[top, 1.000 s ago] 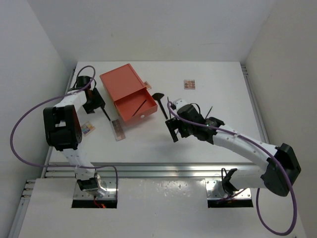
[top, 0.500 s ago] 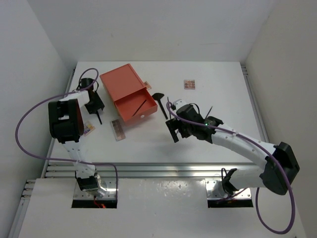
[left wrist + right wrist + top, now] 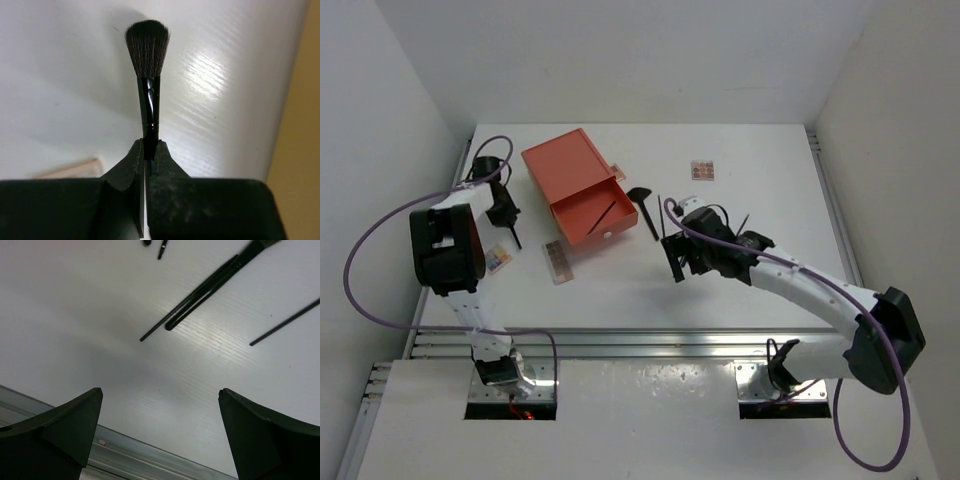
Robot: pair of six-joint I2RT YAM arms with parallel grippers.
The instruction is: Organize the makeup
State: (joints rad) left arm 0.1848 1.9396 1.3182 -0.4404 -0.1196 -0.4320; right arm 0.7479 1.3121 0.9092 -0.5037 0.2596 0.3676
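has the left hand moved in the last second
Yes: the left hand has slid left, away from the orange drawer box, and shut on the brush.

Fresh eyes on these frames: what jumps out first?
The orange drawer box at the far left of the table stands open, with a black stick inside. Just left of it, the left pincer is clamped on a round-headed black brush. The right pincer hangs wide open mid-table, near a fan-headed brush.
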